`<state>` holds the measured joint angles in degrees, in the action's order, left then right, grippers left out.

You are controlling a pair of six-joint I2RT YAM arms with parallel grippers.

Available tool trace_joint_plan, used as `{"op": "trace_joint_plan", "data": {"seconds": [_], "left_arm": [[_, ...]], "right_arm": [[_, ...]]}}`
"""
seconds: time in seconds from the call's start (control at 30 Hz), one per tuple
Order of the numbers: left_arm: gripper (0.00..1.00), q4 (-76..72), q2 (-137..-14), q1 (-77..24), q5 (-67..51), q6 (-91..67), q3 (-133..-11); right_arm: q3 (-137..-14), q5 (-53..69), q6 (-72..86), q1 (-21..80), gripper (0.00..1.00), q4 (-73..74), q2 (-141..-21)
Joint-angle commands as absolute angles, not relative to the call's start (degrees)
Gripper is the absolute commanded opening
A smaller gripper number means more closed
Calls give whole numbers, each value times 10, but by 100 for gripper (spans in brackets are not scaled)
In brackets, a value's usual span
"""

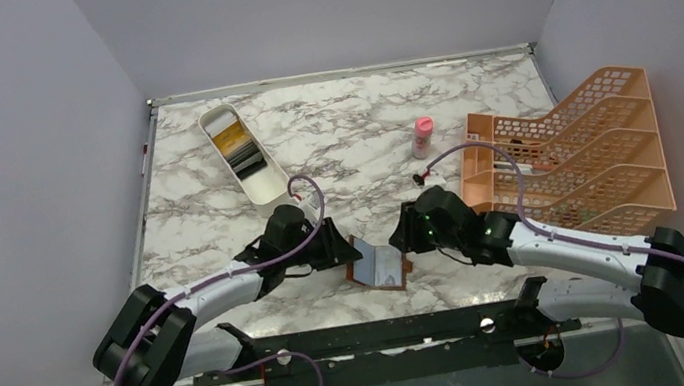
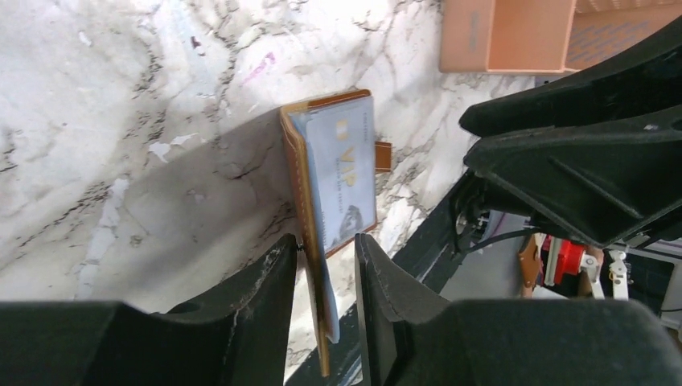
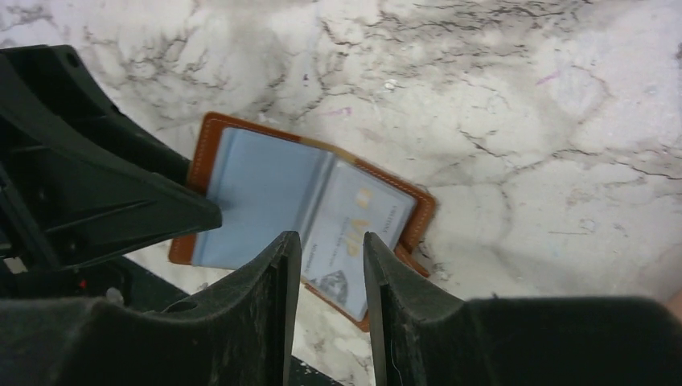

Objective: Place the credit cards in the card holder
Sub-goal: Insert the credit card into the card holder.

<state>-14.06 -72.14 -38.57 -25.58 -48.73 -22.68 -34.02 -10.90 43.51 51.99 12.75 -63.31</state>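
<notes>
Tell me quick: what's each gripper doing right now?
Left gripper: open, fingers astride the edge of the brown leather folding card holder.
Right gripper: open over the holder's other side, holding nothing.

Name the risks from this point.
The left gripper straddles an edge of the open brown leather card holder; closing could pinch the pale VIP card too and drag it out. The right gripper, close to that card, might shove the holder along the marble table.

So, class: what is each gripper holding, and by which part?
Left gripper straddles an edge of the wallet; firm hold cannot be told. Right gripper: unclear too.
</notes>
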Motion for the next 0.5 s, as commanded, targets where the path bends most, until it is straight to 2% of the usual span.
{"op": "trace_joint_plan", "data": {"seconds": [0.0,0.27,0.37,0.47], "left_arm": [[36,-174,-694,-392,-270,-502,-224],[6,-183,-713,-404,-271,-502,-224],[1,-183,-713,-407,-265,-504,-224],[0,-183,-711,-411,-257,-507,-223]], "right_arm": [[-335,-22,453,517,40,90,-628],[-315,28,467,517,37,16,-693],[-309,43,475,517,36,-5,-710],[-301,62,489,517,37,-30,-714]]}}
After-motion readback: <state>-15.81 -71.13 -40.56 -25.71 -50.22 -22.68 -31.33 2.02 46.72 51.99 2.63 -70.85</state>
